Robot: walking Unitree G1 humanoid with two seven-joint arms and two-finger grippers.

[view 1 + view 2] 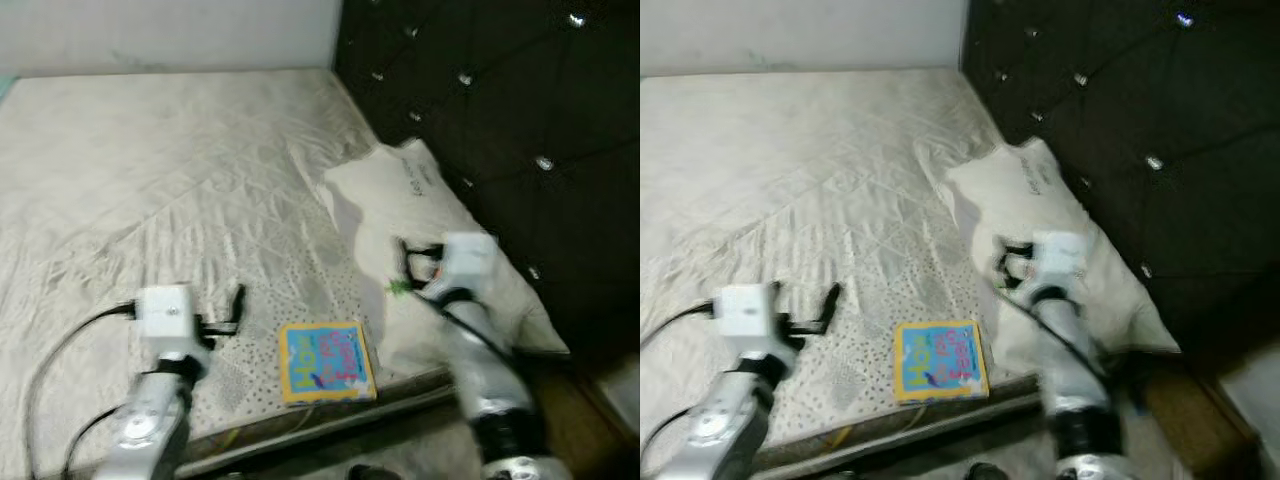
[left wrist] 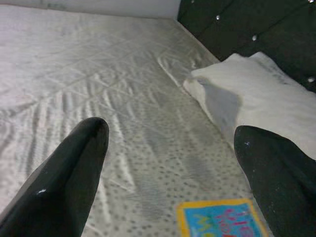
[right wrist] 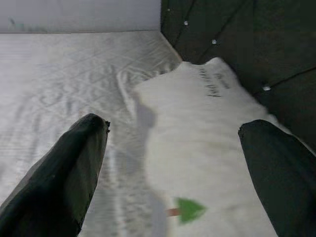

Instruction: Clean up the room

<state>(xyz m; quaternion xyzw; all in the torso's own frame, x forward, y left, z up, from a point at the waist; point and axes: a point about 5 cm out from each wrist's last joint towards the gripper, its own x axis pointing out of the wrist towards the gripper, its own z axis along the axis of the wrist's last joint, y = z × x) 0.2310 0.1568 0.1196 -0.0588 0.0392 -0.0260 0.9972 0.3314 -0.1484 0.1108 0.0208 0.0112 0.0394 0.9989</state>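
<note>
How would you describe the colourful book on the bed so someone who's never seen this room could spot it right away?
Start at the wide bed with its pale quilted cover, set against a dark tufted headboard. Near the bed's front edge, between the left gripper and the white pillow, lies a small square book with a yellow border and blue cover. It is the largest brightly coloured thing on the pale bedding.

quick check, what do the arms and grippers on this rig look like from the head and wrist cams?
Both arms are silver-grey and rounded, each ending in a boxy white wrist block. The left gripper and right gripper each have two long black fingers, broad and blunt-tipped in the wrist views. A black cable loops out from the left wrist block, and dark cabling runs along the right forearm.
</note>
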